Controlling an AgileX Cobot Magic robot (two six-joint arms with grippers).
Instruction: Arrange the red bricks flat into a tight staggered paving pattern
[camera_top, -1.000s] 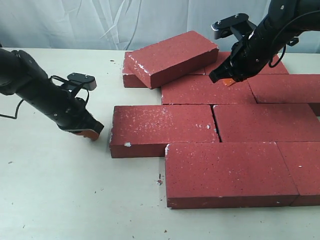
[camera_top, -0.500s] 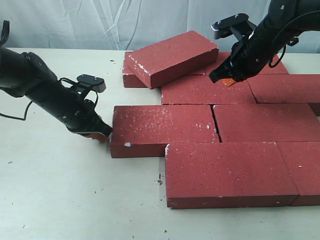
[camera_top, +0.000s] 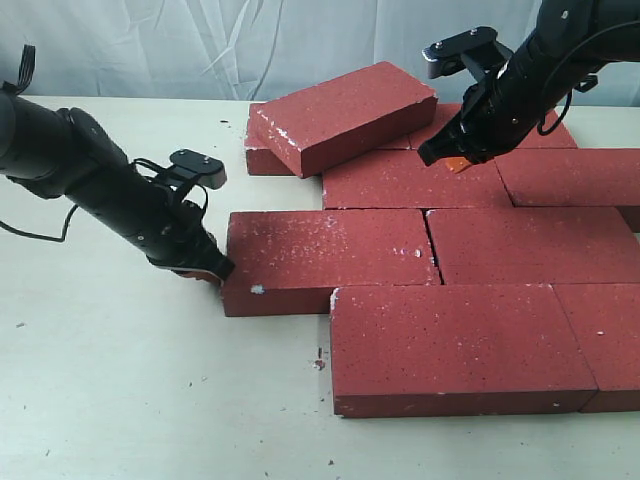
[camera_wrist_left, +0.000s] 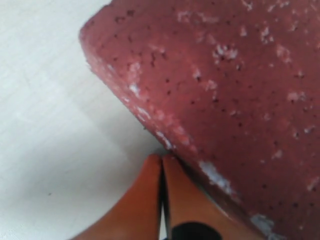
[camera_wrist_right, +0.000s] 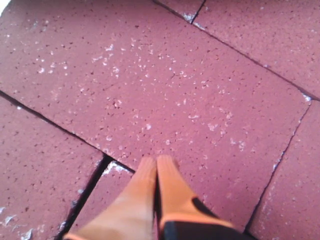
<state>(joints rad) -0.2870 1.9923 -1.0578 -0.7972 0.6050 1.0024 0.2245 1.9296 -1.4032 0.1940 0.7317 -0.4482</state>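
Several dark-red bricks lie flat in staggered rows on the right of the table. One brick (camera_top: 343, 115) rests tilted on top of the back row. My left gripper (camera_top: 213, 273) is shut, empty, its orange tips against the left end of the middle-row brick (camera_top: 328, 260). The left wrist view shows that gripper (camera_wrist_left: 161, 159) touching the lower side of this brick (camera_wrist_left: 235, 85). My right gripper (camera_top: 455, 163) is shut and empty, hovering over a brick in the second row from the back. In the right wrist view the shut gripper (camera_wrist_right: 156, 161) points down at that brick (camera_wrist_right: 165, 85).
The pale table (camera_top: 120, 380) stretches left and in front of the bricks, with small red crumbs (camera_top: 319, 362) near the front brick (camera_top: 455, 345). A wrinkled white cloth (camera_top: 200, 45) hangs behind the table.
My left arm has moved right across the table until its shut tips met the left end of the middle-row brick. The right arm has not moved.
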